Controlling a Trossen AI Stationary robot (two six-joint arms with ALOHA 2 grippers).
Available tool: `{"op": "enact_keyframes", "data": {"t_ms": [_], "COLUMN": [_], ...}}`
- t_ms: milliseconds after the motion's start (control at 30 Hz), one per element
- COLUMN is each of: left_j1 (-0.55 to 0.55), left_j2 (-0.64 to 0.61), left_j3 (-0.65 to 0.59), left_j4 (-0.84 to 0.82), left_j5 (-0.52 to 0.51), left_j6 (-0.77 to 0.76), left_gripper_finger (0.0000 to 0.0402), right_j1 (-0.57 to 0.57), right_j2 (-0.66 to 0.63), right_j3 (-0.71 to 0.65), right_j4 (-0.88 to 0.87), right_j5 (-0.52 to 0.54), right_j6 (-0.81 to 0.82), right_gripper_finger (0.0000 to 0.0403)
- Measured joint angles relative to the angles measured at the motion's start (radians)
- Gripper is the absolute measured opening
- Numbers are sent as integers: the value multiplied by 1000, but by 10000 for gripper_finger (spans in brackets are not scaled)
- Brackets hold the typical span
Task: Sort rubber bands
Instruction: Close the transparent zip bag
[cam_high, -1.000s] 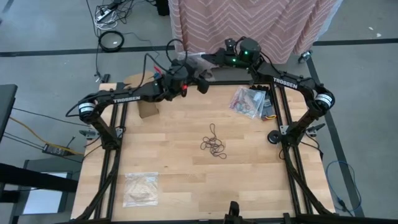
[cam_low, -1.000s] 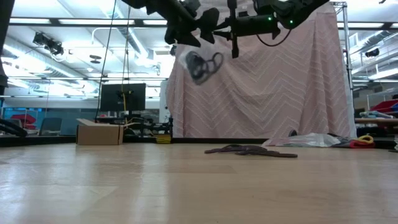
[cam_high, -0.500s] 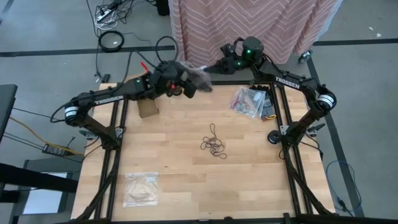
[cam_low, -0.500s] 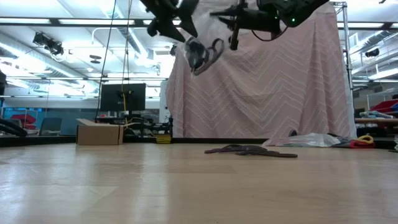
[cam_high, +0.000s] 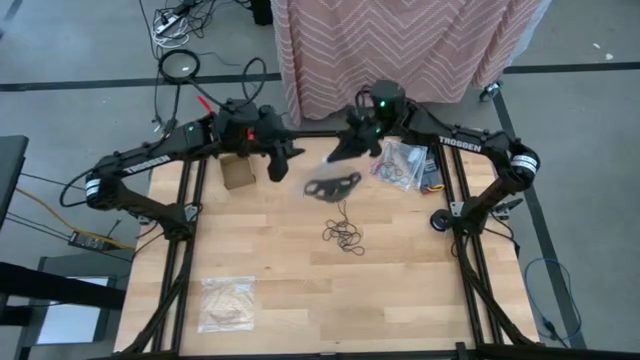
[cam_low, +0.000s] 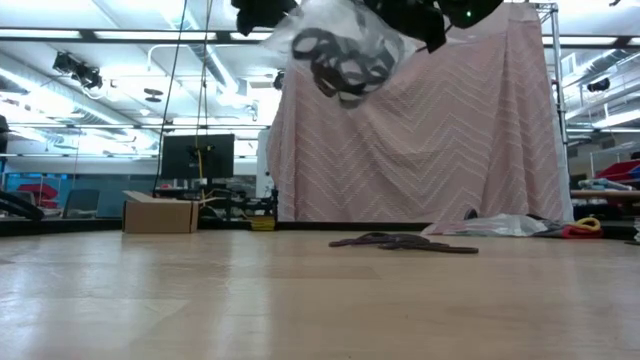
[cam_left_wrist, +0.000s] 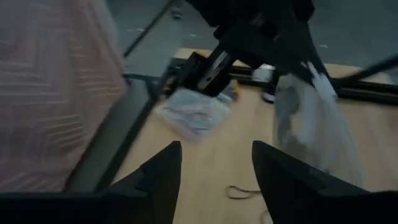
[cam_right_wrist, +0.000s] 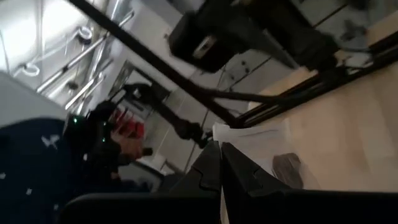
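Above the far half of a wooden table (cam_high: 300, 260), the right gripper (cam_high: 347, 150) pinches the top edge of a clear plastic bag (cam_high: 333, 185), its fingers clamped together on the film, and the bag hangs in mid-air with dark rubber bands (cam_low: 345, 62) bunched inside. The left gripper (cam_high: 283, 165) hovers just beside it over the far left of the table, fingers (cam_left_wrist: 155, 177) spread apart and holding nothing. Directly below the bag, a loose tangle of black bands (cam_high: 345, 235) lies at the middle of the boards. A second bag of mixed-colour bands (cam_high: 400, 160) rests near the far right corner, partly behind the right arm, and a third clear bag with tan bands (cam_high: 226, 302) lies flat near the front left. A small cardboard box (cam_high: 238, 176) sits at the far left edge, under the left arm. A pink chevron-patterned cloth (cam_high: 400, 40) hangs behind the table. A second ago both grippers met high over the far edge with the bag between them; since then the left has partly closed and drawn back to its own side, while the right has swung the bag forward over the table.
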Motion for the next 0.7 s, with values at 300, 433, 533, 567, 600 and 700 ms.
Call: {"op": "enact_keyframes", "data": {"t_ms": [300, 433, 533, 567, 600, 700], "left_j1": [2, 10, 23, 28, 34, 45], "left_j2": [85, 77, 56, 47, 44, 37], "left_j3": [-2, -3, 1, 1, 1, 0], "left_j4": [65, 39, 31, 24, 16, 15], "left_j5": [355, 352, 379, 386, 390, 393], "left_j6": [-13, -44, -78, -86, -94, -121], "left_gripper_finger": [201, 201, 201, 201, 201, 201], "right_j1": [105, 120, 128, 131, 131, 132], "right_j2": [-3, -3, 3, 3, 2, 2], "right_j3": [0, 1, -1, -2, -2, -1], "right_j4": [-96, -161, -178, -178, -174, -178], "right_j5": [242, 323, 407, 427, 440, 458], "right_j6": [-93, -144, -154, -158, -162, -164], "right_gripper_finger": [0, 0, 0, 0, 0, 0]}}
